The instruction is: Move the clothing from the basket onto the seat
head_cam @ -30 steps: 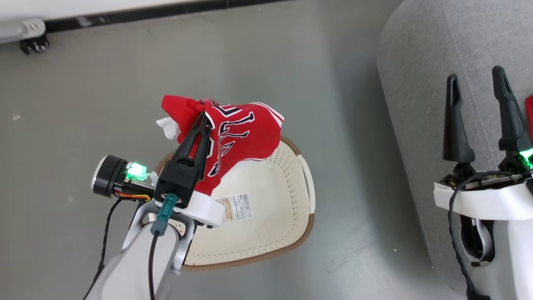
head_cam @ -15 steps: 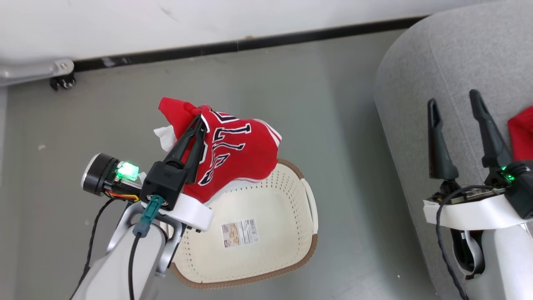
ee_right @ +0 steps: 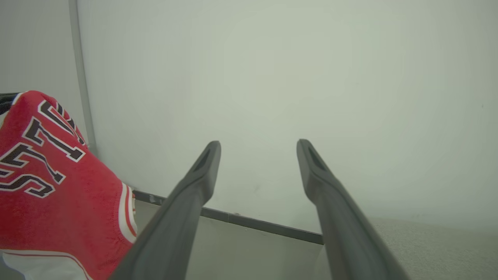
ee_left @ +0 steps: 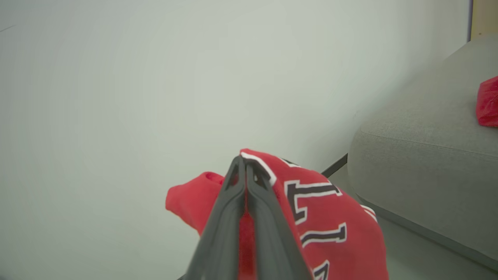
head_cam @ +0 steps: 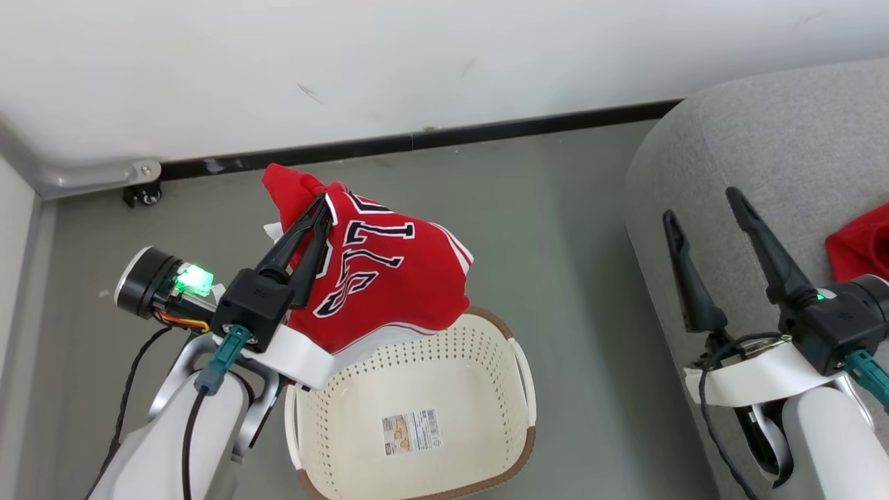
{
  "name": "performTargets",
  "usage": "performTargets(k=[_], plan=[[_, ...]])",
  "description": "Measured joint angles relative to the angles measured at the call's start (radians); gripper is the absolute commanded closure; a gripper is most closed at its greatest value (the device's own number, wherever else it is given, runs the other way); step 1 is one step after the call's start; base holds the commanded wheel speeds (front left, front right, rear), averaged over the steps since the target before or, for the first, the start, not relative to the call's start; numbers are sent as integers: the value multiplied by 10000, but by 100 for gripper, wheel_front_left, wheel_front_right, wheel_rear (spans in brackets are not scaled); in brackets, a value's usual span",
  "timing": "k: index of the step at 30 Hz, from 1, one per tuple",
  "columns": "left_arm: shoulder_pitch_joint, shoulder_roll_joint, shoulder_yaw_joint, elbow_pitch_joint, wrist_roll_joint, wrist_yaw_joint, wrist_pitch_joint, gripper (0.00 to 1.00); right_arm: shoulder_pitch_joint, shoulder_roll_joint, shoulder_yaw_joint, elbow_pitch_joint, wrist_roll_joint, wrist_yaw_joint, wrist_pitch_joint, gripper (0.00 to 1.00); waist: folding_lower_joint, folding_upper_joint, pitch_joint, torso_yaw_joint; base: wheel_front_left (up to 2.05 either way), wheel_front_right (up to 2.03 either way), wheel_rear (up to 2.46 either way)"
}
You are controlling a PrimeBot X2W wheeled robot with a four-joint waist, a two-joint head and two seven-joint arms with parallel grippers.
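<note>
Clothing: a red basketball jersey [head_cam: 396, 278] with black-and-white lettering, gripped by the left tool [head_cam: 321, 203] above the cream-white perforated plastic basket [head_cam: 347, 430].

The left tool [ee_left: 243, 161] has its two long dark fingers pressed together on a bunched fold of the jersey [ee_left: 330, 233]. The cloth hangs over the far-left part of the basket's brown rim. Whether the lower hem touches that rim cannot be told. The basket stands on the grey floor [head_cam: 555, 208], near the white wall [head_cam: 417, 62], with a label sticker [head_cam: 412, 430] on its bottom. The right tool [head_cam: 701, 203] is open, with its fingers spread and empty, above the rounded edge of the large grey woven-fabric seat [head_cam: 764, 153]. A second red garment [head_cam: 858, 246] lies on the seat, just right of the right tool and partly cut off by the frame edge.
</note>
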Motion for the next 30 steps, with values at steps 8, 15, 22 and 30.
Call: performTargets(k=[8,15,22,30], plan=[[-252,36,-140,-182,-378,-686,284,100,220,-516,761,265,178,0,441,0,0,0,-620,40,0,0,0],[-255,-23,-318,-205,-761,-1195,591,100,463,-759,1371,485,748,0,802,0,1,0,-1078,-22,0,0,0],[-496,-36,-522,-332,-828,-1465,888,100,598,-940,2203,779,1198,0,1133,0,0,0,-1435,-158,0,0,0],[-779,-217,-842,-533,-955,-1638,1120,100,460,-1417,3542,1066,1503,0,1419,0,0,0,-1721,-351,0,0,0]])
